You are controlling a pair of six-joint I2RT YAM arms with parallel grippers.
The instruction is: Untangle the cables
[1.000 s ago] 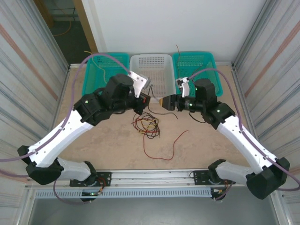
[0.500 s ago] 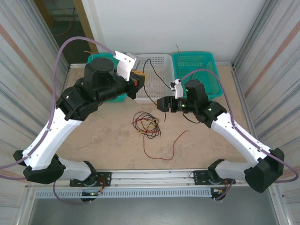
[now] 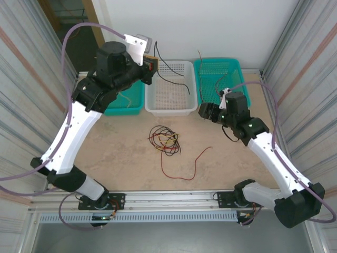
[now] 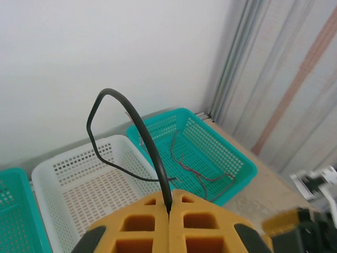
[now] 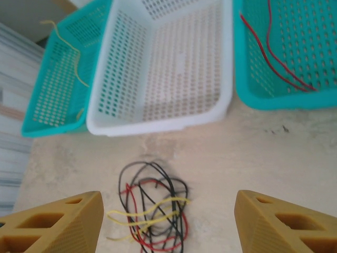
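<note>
My left gripper (image 3: 150,62) is raised over the white basket (image 3: 167,109), jaws pressed together on a black cable (image 4: 142,129). The cable arches up from the fingers, and its free end hangs over the basket. My right gripper (image 5: 167,208) has its jaws spread with nothing between them, facing the tangle (image 5: 151,211) of red, black and yellow cables on the table (image 3: 116,153). One red cable (image 3: 184,167) lies apart, nearer me.

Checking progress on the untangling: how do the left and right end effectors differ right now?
The left end effector is shut on a black cable; the right end effector is open and empty. The left is high up near the white basket; the right points at the tangle. Both have yellow fingers.
</note>
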